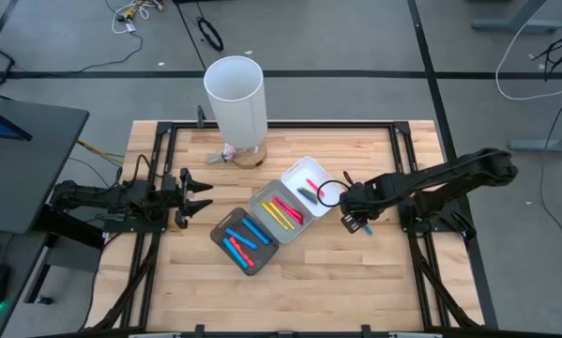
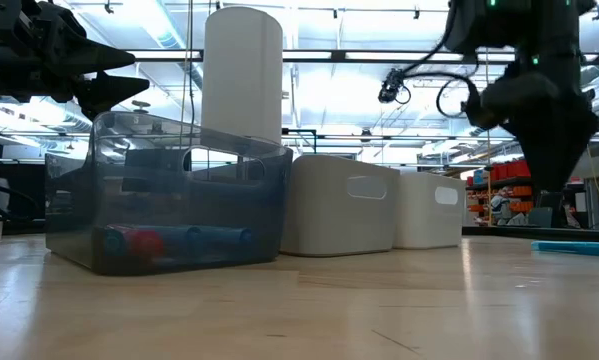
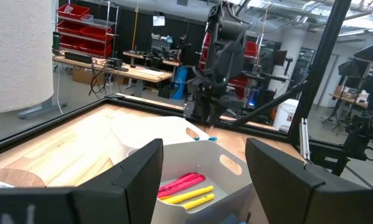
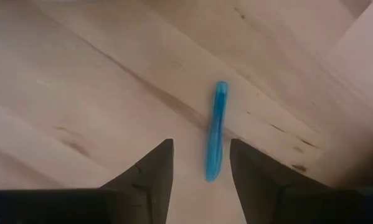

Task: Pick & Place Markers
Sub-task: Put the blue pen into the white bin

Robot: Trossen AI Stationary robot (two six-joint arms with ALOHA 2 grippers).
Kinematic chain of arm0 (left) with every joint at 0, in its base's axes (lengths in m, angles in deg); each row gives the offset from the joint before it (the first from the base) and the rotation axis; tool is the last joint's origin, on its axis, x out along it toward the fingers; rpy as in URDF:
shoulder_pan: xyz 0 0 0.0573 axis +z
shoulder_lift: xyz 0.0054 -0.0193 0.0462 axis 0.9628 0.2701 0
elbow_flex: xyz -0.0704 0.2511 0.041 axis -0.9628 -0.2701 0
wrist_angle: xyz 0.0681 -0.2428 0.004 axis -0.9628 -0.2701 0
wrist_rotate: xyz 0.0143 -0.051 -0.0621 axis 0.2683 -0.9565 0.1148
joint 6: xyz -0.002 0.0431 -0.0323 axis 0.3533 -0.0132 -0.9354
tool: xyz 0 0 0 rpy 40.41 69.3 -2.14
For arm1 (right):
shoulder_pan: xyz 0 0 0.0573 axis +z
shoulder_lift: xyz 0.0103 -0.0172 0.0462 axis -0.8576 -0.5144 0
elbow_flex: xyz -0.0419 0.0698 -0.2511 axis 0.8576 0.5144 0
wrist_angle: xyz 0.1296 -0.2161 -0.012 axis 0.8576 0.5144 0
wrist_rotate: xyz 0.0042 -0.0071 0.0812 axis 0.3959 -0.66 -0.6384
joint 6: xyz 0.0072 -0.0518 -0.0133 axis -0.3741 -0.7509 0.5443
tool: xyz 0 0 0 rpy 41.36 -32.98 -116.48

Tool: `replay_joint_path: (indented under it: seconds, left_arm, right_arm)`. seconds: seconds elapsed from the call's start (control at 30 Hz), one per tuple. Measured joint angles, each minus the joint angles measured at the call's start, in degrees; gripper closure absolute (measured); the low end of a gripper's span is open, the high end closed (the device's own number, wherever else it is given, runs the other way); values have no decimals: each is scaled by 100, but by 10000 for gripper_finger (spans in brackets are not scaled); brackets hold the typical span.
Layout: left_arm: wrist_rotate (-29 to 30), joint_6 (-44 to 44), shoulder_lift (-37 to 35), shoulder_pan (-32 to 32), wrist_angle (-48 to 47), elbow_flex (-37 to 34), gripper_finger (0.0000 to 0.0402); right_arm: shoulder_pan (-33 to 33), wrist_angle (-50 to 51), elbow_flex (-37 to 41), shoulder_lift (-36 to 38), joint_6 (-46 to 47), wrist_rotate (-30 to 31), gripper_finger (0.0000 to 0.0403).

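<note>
Your right hand (image 4: 198, 163) hovers partly open over a blue marker (image 4: 215, 129) lying on the tabletop (image 4: 80, 93), holding nothing. Left hand (image 1: 202, 191) waits open, empty.

**Markers in the trays, one on the table**

Blue and red markers (image 1: 243, 239) are lying flat in the dark tray. Yellow and pink markers (image 1: 282, 211) are lying side by side in the grey tray. A few more markers (image 1: 309, 190), red and dark, are sitting in the white tray. One light blue marker (image 4: 215, 130) is lying alone, flat on the wooden table.
</note>
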State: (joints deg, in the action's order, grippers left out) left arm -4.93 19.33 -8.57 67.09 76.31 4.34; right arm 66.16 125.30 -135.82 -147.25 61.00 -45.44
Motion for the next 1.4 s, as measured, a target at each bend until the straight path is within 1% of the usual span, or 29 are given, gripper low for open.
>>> replay_joint_path:
  seconds: [0.33,0.47,0.73,0.93,1.0,1.07,1.3,1.33,1.4]
  left_arm:
    - [-2,4,0,0,0,0,168]
    - [0,4,-1,0,0,0,168]
    - [-1,4,-1,0,0,0,168]
    - [-1,2,-1,0,0,0,168]
    - [0,4,-2,0,0,0,168]
    - [0,3,-1,0,0,0,168]
    - [0,4,0,0,0,0,168]
    - [-1,3,0,0,0,0,168]
    - [0,2,0,0,0,0,168]
  right_arm:
    - [103,-567,564,-393,145,114,246]
    - [122,-958,811,-398,281,99,246]
    - [122,-1380,1203,-444,429,92,246]
    - [122,-1491,1236,-553,370,96,250]
    - [122,-1514,1238,-555,357,94,260]
    - [122,-1548,1239,-555,356,74,279]
    - [122,-1645,1245,-559,358,-90,375]
    - [122,-1650,1245,-559,360,-108,385]
    - [131,-1647,1245,-559,419,-116,390]
